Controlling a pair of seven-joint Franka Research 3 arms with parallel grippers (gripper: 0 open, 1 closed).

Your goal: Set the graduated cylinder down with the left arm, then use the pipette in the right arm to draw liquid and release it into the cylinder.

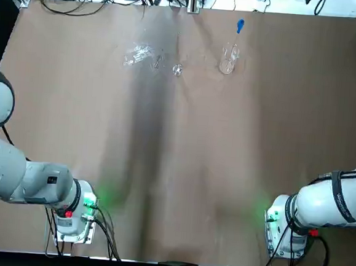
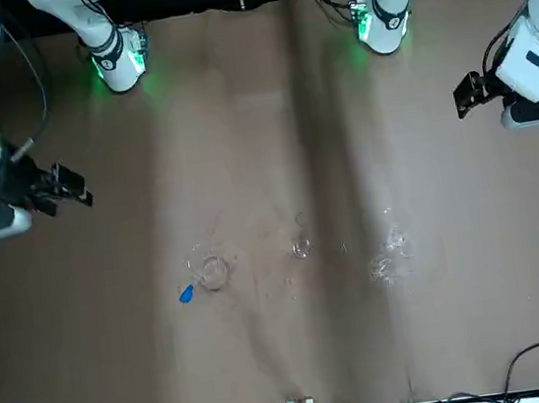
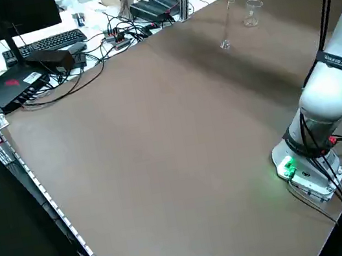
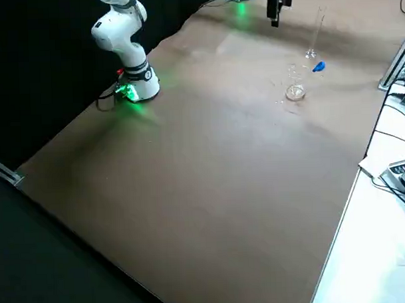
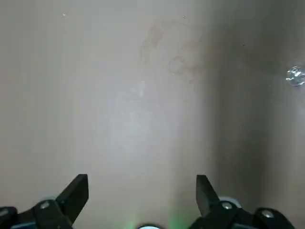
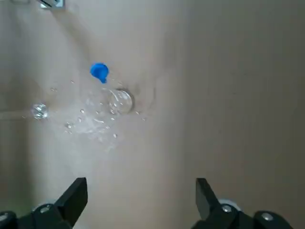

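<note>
With both the left gripper (image 5: 142,191) and right gripper (image 6: 141,193) wide open and empty, far from the standing cylinder (image 3: 227,23) and the pipette (image 1: 239,26) in the beaker (image 1: 227,58), a careless reach could knock over this thin glass.

The beaker (image 1: 226,66) stands far across the table (image 1: 225,161). The pipette (image 1: 239,26) leans in it; the cylinder (image 1: 177,70) stands to its left, glints of light farther left.

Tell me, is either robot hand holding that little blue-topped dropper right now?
No, the dropper stands in the beaker, while the right gripper hangs open and empty, well away from it.
</note>
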